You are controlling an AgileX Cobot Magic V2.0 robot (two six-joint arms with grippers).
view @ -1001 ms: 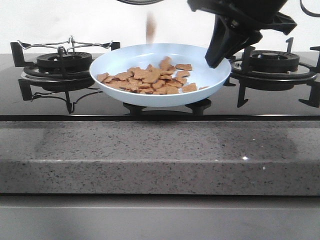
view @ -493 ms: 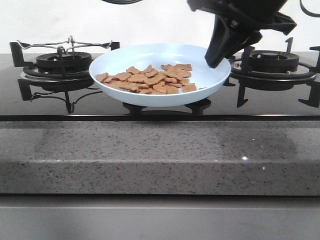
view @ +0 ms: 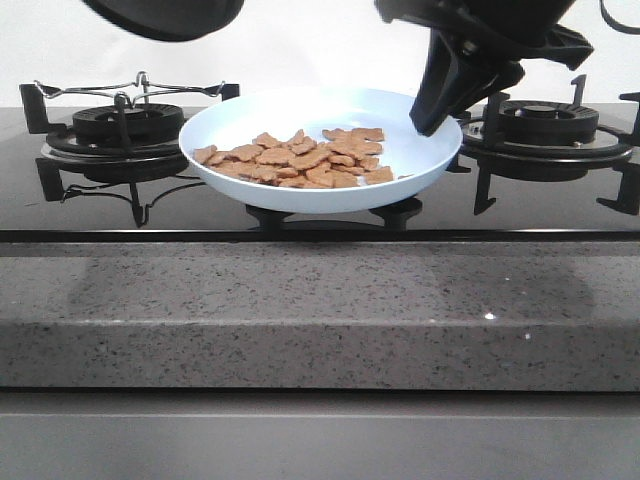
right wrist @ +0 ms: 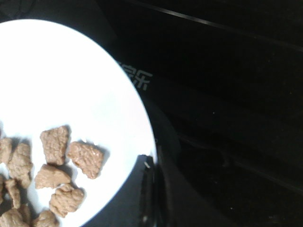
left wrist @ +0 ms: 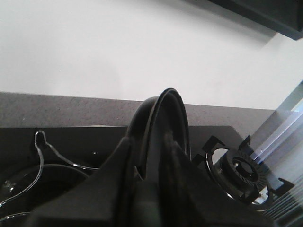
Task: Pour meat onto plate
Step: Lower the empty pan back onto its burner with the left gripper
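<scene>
The right gripper [view: 432, 122] jaws grip the plate [view: 300, 195] rim, meat [view: 300, 160] just beside them. The left gripper [left wrist: 147, 156] jaws clamp the black pan [view: 165, 15].

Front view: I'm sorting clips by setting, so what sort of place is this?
Most likely a kitchen cooktop: a glossy black gas stove with pan-support burners on both sides, set into a speckled grey stone counter, and a pale-blue plate holding meat.
</scene>
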